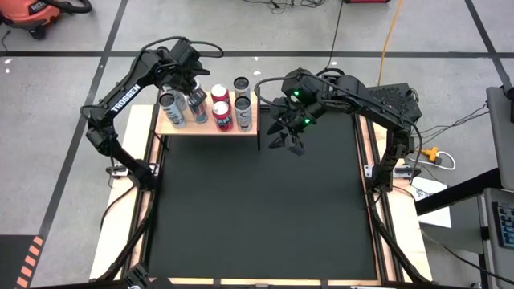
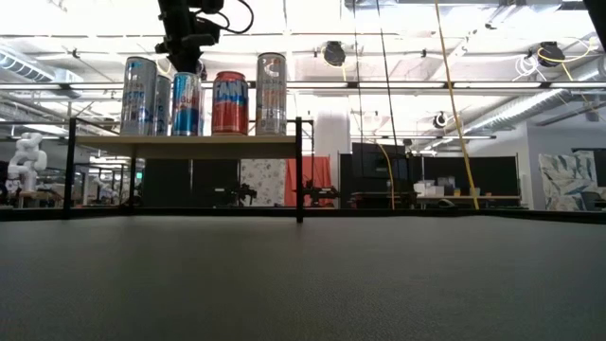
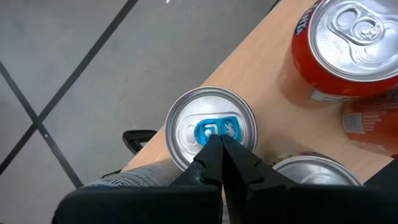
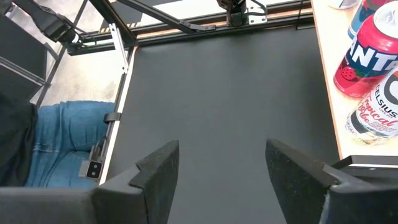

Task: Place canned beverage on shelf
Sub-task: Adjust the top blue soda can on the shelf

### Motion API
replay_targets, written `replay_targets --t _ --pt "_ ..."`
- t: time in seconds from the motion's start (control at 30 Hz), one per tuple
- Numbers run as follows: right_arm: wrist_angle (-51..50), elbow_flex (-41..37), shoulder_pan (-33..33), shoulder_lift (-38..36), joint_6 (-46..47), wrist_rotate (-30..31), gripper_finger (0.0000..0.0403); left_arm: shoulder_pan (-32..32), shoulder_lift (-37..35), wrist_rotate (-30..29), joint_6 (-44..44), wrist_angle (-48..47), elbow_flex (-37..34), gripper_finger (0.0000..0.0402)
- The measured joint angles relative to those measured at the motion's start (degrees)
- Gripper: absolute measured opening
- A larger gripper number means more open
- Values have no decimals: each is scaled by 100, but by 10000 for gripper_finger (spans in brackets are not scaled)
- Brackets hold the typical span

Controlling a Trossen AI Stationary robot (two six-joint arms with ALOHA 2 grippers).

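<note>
Right gripper (image 4: 221, 168) fingers spread apart over black mat (image 4: 224, 87); red can (image 4: 367, 53) and Celsius can (image 4: 378, 112) on shelf (image 4: 324, 81); person's jeans (image 4: 65, 146) beyond the mat's edge.

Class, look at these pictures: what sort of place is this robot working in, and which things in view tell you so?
Probably a robotics lab or workshop in an open industrial hall. Two arms work at a black mat; exposed ceiling pipes, a shop vacuum and floor cables show it.
</note>
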Motion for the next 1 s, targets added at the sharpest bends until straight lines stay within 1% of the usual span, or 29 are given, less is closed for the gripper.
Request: replay_targets --t 0.3,0.47,0.63,0.7,0.8,1.0 --pt "0 0 1 0 1 0 219 -3 -4 3 -9 -104 2 2" --pt "0 -1 1 0 0 0 219 -1 -4 260 -40 -140 2 2" --pt "0 -1 1 0 2 0 219 -3 -4 270 -38 -86 -2 2" --pt "0 0 0 0 2 0 219 -1 -4 215 -31 -46 -2 2" --pt "0 0 0 0 2 0 219 1 1 -21 34 -38 -2 2" --pt "0 -1 0 0 2 0 219 -3 4 -67 113 10 -7 2"
